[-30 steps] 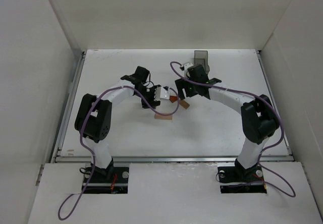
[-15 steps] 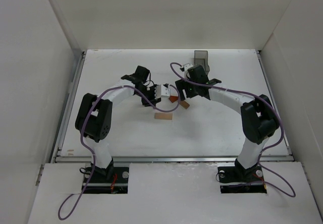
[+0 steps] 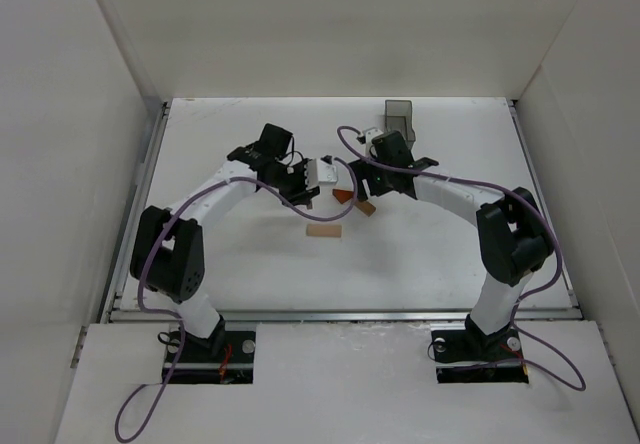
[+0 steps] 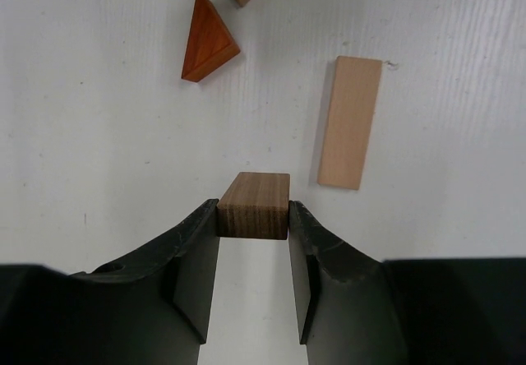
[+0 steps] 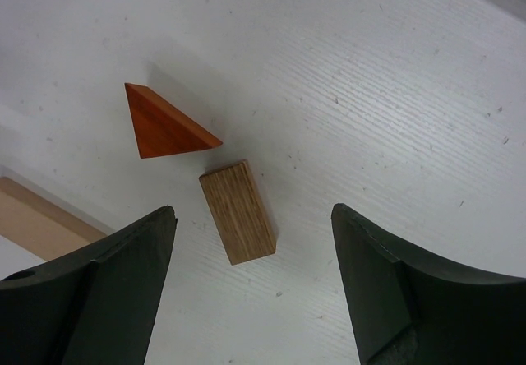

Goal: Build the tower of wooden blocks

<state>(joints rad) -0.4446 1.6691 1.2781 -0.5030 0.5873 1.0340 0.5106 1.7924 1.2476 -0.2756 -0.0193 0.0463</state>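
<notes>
My left gripper [image 4: 253, 217] is shut on a small dark brown wood block [image 4: 253, 205] and holds it above the table; in the top view this gripper [image 3: 308, 197] is near the table's middle. Beyond it lie an orange triangular block [image 4: 207, 38] and a pale tan flat block [image 4: 350, 122]. My right gripper [image 5: 252, 217] is open, its jaws wide apart on either side of a tan block [image 5: 237, 211] lying flat, not touching it. The orange triangle [image 5: 164, 124] lies just beyond that block. In the top view the right gripper [image 3: 362, 192] hovers over the tan block [image 3: 366, 207].
A translucent dark grey bin [image 3: 400, 119] stands at the back of the table behind the right gripper. The pale flat block [image 3: 323, 232] lies in front of both grippers. White walls enclose the table on three sides.
The left arm has stretched out and its gripper has risen with the brown block. The right gripper has hardly moved.
</notes>
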